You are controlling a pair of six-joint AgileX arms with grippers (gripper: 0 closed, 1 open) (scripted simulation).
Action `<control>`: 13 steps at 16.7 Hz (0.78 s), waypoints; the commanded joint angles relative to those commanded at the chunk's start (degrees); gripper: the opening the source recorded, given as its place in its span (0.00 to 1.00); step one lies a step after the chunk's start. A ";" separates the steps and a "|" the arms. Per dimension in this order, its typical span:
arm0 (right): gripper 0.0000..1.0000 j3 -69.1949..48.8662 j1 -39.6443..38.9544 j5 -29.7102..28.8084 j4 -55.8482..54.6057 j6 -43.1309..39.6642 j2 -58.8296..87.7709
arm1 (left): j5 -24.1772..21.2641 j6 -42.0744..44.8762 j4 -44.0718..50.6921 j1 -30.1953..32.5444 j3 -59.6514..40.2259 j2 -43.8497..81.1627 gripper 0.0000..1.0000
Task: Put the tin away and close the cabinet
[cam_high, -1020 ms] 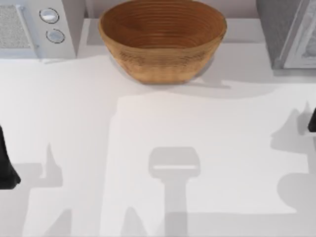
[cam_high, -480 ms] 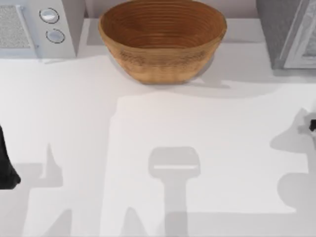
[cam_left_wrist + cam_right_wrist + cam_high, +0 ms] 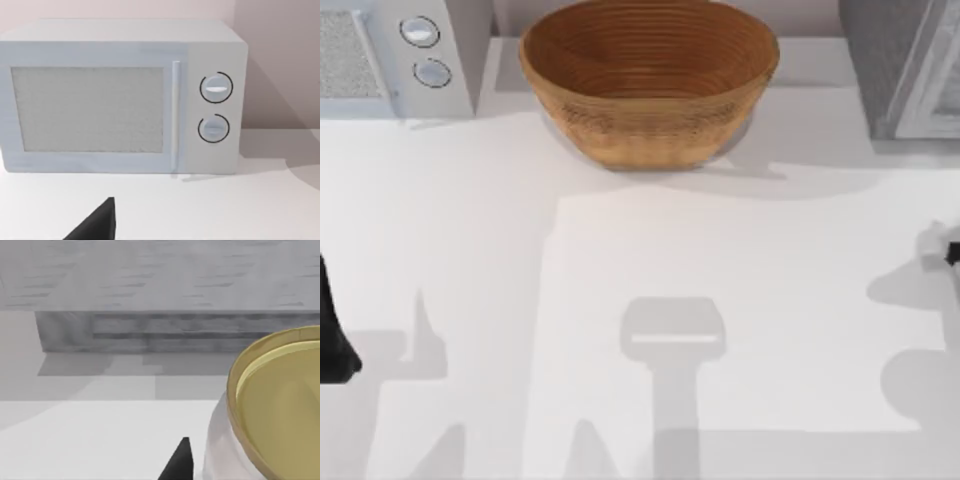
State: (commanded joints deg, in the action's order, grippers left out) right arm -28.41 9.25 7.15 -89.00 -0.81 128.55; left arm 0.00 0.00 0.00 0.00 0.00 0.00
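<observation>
The right pincer point(image 3: 954, 255) has stayed at the counter's point(image 3: 620, 250) right edge, its fingers closing. The tin point(image 3: 272, 415), white-walled with a gold rim and top, stands just beside its fingertip point(image 3: 180, 462); its grip cannot be told.

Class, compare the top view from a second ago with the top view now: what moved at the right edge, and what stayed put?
The right gripper's fingers moved, closing, at the right edge; a pale bit of the tin now shows there. The left gripper, wicker bowl, microwave and cabinet stayed put.
</observation>
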 joint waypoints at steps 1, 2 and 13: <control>0.00 0.00 0.00 0.00 0.00 0.00 0.00 | 0.00 0.00 0.00 0.00 0.00 0.00 1.00; 0.00 0.00 0.00 0.00 0.00 0.00 0.00 | 0.00 0.00 0.00 0.00 0.00 0.00 1.00; 0.00 -1.35 0.04 0.15 8.93 0.08 -8.79 | 0.00 0.00 0.00 0.00 0.00 0.00 1.00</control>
State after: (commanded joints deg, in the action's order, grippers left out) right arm -29.76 9.29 7.30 -80.08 -0.73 119.76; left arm 0.00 0.00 0.00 0.00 0.00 0.00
